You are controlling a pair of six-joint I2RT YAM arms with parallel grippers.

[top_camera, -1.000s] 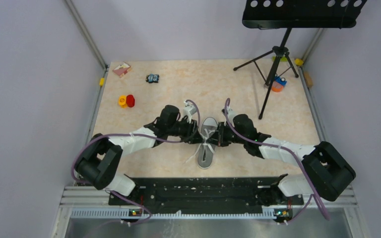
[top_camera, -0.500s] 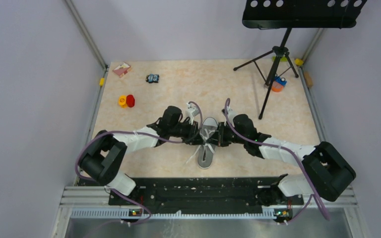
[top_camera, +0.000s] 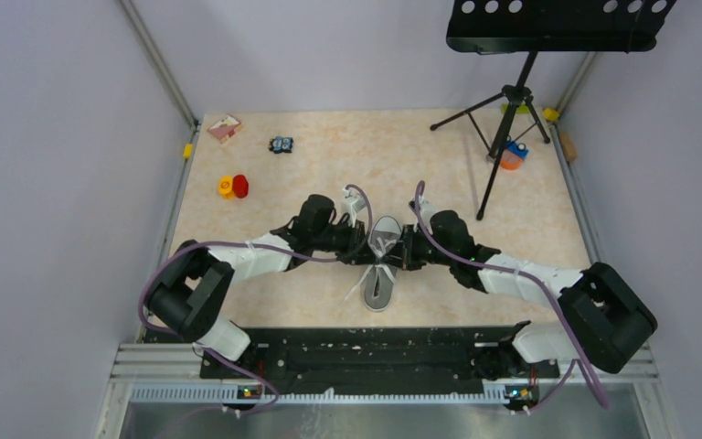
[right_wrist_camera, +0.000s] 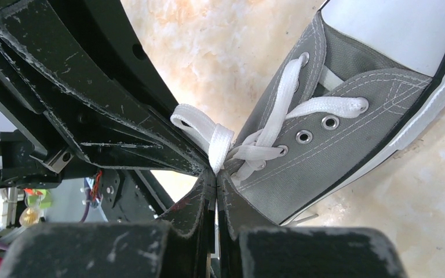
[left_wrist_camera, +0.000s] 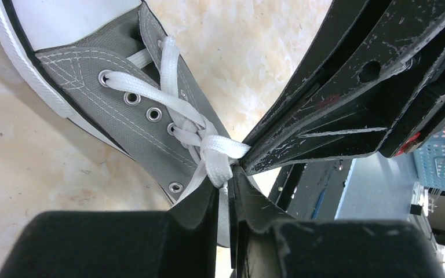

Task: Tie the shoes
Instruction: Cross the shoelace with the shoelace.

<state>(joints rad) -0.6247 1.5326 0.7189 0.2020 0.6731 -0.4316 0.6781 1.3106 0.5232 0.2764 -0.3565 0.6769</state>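
The sneaker (top_camera: pixel 379 285) lies between the left gripper (top_camera: pixel 370 251) and right gripper (top_camera: pixel 395 251), whose tips meet above its laces (left_wrist_camera: pixel 208 145).

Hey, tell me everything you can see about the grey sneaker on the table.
The sneaker is a grey canvas low-top with metal eyelets, white stitching, a white rubber sole and toe cap. It sits on the marbled table between the two arms, toe pointing away from their bases. Its white laces bunch above the tongue, where the left gripper and right gripper each pinch a strand.

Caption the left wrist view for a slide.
Left and right jaws meet tip to tip, pinching the white lace on the grey sneaker.
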